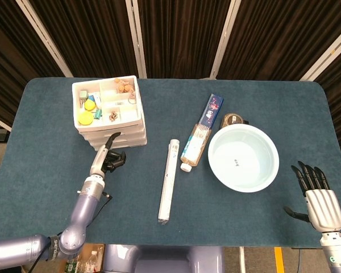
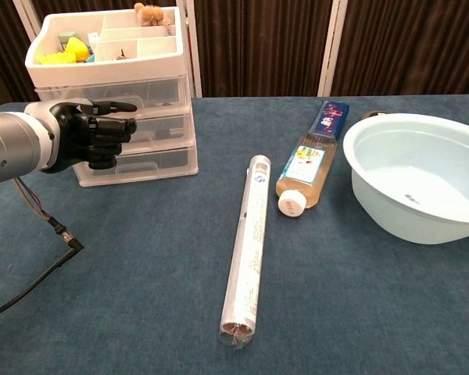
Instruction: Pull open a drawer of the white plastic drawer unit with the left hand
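The white plastic drawer unit [image 1: 125, 133] [image 2: 152, 160] stands at the back left of the table, three drawers all pushed in, with an open tray of small items on top. My left hand [image 1: 108, 156] [image 2: 90, 133] hovers right in front of the drawers, covering their left part in the chest view. Most of its fingers are curled in with nothing in them, and one finger sticks out level with the upper drawers. Whether that finger touches a drawer front I cannot tell. My right hand [image 1: 315, 190] is at the table's front right corner, fingers spread and empty.
A long white tube [image 1: 168, 180] [image 2: 248, 242] lies mid-table. Beside it lie a capped bottle [image 1: 193, 147] [image 2: 306, 170] and a blue box [image 1: 212, 109] [image 2: 331, 119]. A pale basin [image 1: 243, 185] [image 2: 391, 211] sits to the right. A cable [image 2: 39, 269] trails under my left arm.
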{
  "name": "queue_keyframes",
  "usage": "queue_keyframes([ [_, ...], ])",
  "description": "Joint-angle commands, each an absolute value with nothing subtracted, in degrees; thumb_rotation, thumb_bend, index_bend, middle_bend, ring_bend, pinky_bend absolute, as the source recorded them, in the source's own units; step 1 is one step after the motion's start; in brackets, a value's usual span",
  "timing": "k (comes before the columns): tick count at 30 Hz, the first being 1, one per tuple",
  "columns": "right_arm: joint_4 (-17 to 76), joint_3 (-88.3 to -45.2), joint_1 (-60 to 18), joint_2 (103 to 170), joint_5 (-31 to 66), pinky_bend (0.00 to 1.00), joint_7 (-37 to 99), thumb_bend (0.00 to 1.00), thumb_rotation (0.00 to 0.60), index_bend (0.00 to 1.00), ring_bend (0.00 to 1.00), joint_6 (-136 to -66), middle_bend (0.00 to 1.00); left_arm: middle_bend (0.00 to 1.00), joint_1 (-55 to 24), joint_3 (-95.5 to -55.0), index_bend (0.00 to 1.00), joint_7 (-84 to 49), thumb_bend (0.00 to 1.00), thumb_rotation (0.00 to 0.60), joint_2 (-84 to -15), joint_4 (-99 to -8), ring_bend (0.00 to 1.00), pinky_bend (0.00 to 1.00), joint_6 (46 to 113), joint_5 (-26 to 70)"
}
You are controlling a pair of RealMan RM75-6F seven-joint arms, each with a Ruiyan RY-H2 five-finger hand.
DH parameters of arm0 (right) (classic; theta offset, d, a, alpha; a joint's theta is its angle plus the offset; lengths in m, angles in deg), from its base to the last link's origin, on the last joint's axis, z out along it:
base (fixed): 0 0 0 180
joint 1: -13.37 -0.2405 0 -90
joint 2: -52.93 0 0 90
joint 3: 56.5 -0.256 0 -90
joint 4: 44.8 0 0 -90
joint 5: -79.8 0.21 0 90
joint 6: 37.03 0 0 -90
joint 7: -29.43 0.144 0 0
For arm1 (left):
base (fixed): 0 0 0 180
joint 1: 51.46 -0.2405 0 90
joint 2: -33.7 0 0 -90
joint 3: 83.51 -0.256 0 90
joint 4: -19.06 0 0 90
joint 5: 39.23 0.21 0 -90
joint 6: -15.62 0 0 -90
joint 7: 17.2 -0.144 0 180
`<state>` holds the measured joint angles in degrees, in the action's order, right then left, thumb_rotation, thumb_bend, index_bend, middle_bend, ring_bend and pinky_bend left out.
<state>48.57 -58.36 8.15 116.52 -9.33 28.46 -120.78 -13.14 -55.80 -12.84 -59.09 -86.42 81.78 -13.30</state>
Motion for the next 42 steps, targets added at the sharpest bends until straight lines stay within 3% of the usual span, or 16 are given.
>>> queue_keyframes([
  [1, 48.55, -58.37, 8.15, 116.53, -9.3, 0.0, 28.5, 0.13, 0.6, 0.0, 0.0, -120.78, 0.0, 1.0, -12.76, -55.33, 0.08, -13.05, 0.63, 0.6, -59.52, -85.72, 0.96, 0.91, 81.5, -13.61],
  [17, 48.61, -58.32, 8.15, 116.43, -9.4, 0.0, 28.92, 0.13, 0.6, 0.0, 0.0, -120.86, 0.0, 1.0, -10.79, -53.6, 0.17, -15.06, 0.63, 0.6, -60.97, -83.93, 0.96, 0.91, 80.53, -15.8],
  [42, 48.43, -58.22, 8.18, 116.7, -9.8, 0.0, 28.49, 0.13, 0.6, 0.0, 0.0, -121.18, 0.0, 1.0, -15.61, -57.62, 0.16, -13.06, 0.63, 0.6, -57.13, -90.85, 0.96, 0.91, 79.81, -10.95],
])
